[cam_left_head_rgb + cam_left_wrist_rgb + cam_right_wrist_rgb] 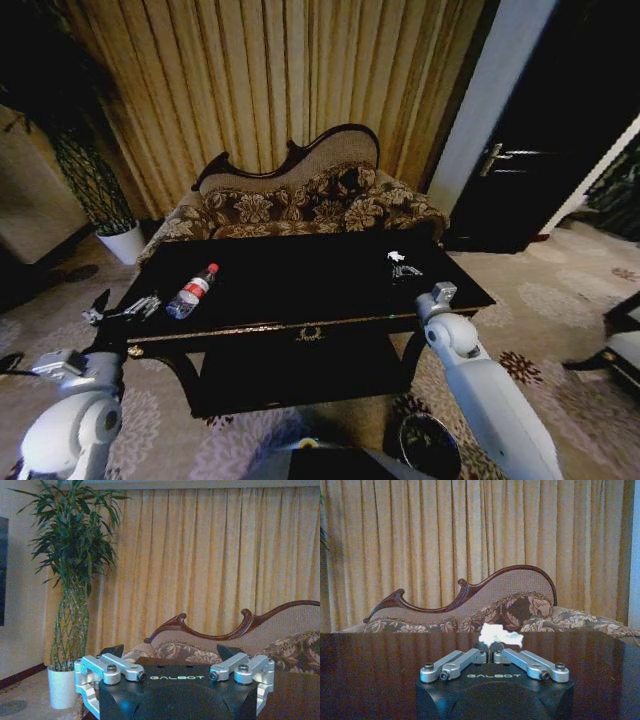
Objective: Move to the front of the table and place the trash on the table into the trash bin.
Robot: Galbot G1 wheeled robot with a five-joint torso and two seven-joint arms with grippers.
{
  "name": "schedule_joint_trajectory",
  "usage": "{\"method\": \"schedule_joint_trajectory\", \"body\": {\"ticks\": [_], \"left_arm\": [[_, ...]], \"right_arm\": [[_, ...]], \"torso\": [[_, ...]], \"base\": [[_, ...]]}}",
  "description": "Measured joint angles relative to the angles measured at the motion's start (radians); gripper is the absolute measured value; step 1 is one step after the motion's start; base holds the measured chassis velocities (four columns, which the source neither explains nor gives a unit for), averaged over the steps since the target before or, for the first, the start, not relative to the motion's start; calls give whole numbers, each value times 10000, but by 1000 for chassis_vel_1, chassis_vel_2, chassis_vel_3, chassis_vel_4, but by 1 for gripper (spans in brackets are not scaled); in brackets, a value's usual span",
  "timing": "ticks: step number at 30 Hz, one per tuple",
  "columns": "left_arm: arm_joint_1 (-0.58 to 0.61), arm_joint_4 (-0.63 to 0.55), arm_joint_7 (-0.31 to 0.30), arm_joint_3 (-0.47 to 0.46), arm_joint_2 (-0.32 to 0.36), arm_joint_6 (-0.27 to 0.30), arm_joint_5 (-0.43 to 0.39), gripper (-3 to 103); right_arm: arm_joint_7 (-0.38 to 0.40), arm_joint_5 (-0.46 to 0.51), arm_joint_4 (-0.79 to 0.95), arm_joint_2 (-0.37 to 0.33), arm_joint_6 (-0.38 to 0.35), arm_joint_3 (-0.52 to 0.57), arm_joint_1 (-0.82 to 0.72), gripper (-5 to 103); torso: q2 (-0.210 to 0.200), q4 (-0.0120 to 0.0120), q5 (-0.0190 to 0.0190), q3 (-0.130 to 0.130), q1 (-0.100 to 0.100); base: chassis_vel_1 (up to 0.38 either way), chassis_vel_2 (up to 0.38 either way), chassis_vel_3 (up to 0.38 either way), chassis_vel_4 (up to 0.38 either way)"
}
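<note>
White rounded arms; black GALBOT-marked gripper (492, 652) bodies with screwed silver linkages

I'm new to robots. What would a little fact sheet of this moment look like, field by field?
table: dark glossy table, in front of a floral sofa
bottle: clear, red cap, lying on its side at the table's left end
scrap: white crumpled scrap at the table's right end
left gripper: open, at the table's left edge, beside the bottle
right gripper: shut, above the table just short of the scrap
bin: round and dark, on the floor at the table's right front
plant: in a white pot, left of the sofa
</note>
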Motion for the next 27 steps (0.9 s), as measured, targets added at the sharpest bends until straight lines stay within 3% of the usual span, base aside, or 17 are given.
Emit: {"method": "schedule_joint_trajectory", "body": {"ticks": [16,22,27], "left_arm": [[64,-134,-2,-26,-44,1,71,100],[-5,-32,0,-15,10,3,52,100],[-168,1,25,5,-6,-1,29,100]], "right_arm": [[-2,-494,-149,30,134,14,-243,2],[-3,-594,-400,67,236,955,-986,2],[-2,-776,-928,175,948,1638,-2060,2]], "torso": [[6,1,0,-4,-10],[-3,-3,3,2,4],[-3,-2,0,2,5]], "base": [[184,-190,-185,170],[-18,13,5,-7],[-11,8,8,-6]]}}
